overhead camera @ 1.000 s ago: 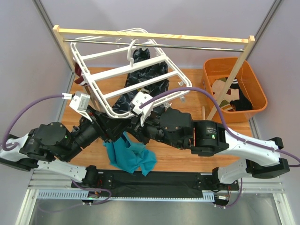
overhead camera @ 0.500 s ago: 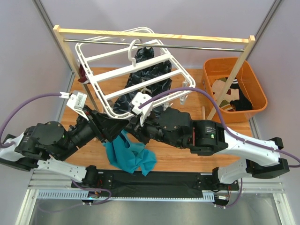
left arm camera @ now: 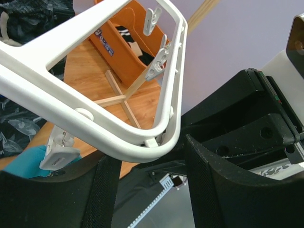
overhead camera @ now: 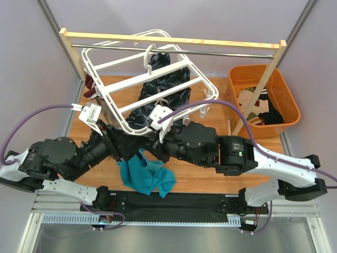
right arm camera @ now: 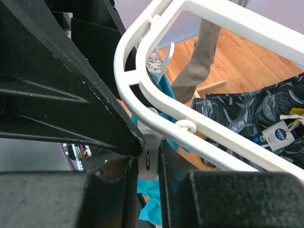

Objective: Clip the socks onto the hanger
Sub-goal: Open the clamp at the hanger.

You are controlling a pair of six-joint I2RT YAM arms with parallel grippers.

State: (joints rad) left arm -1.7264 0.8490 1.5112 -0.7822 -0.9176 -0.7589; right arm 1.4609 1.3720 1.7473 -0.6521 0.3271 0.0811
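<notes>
Right pincer [right arm camera: 147,178] pinches a small white clip [right arm camera: 148,154]; left pincer [left arm camera: 147,166] gapes around the hanger [left arm camera: 118,137]'s smooth rounded corner.

The hanger [left arm camera: 118,137] corner rests between the spread left end effector [left arm camera: 147,185] fingers.

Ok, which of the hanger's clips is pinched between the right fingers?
The white clip hanging at the hanger's rounded near corner, beside the teal cloth; some of the other clips already hold socks.
</notes>
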